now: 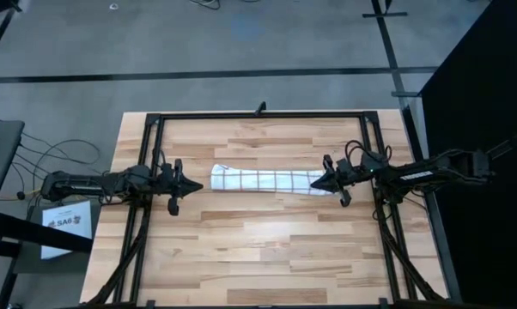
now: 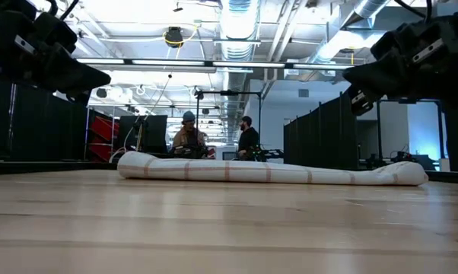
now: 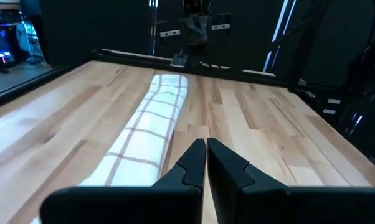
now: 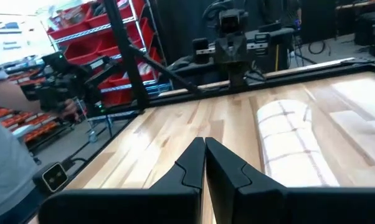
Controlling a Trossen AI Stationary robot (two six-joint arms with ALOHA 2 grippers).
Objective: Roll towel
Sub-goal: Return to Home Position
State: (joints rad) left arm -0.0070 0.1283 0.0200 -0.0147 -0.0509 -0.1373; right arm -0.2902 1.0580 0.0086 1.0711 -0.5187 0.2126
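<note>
Left claw (image 3: 206, 148): fingers pressed together, nothing in them. It hangs off the towel's left end with a sliver of bare wood between.

Right claw (image 4: 204, 146): same deal, fingers closed on nothing. From above its tip sits right at the towel's right end. I can't tell if it's touching, but the low view shows both arms up above the roll.

Towel (image 1: 267, 181): rolled into one long skinny sausage, lying flat mid-bench, well away from every edge.

The relation that matters: the roll's long axis runs straight from one claw to the other, so each claw points down the length of it. The right arm is the nearer one, the left a touch further off.

Where the job is: looks to me like the rolling is done and all that's left is backing off. I'd say the right arm wants to lift away clean so it doesn't snag that end and pop the roll open.

Bench (image 1: 267, 249): light wood planks, only the towel on it, with a black frame (image 1: 258, 115) around it.

Containers: just red bins (image 4: 81, 28) on a rack off in the room. I can't make out what's in them.

Further back: two people (image 2: 189, 135) stand way beyond the bench.
</note>
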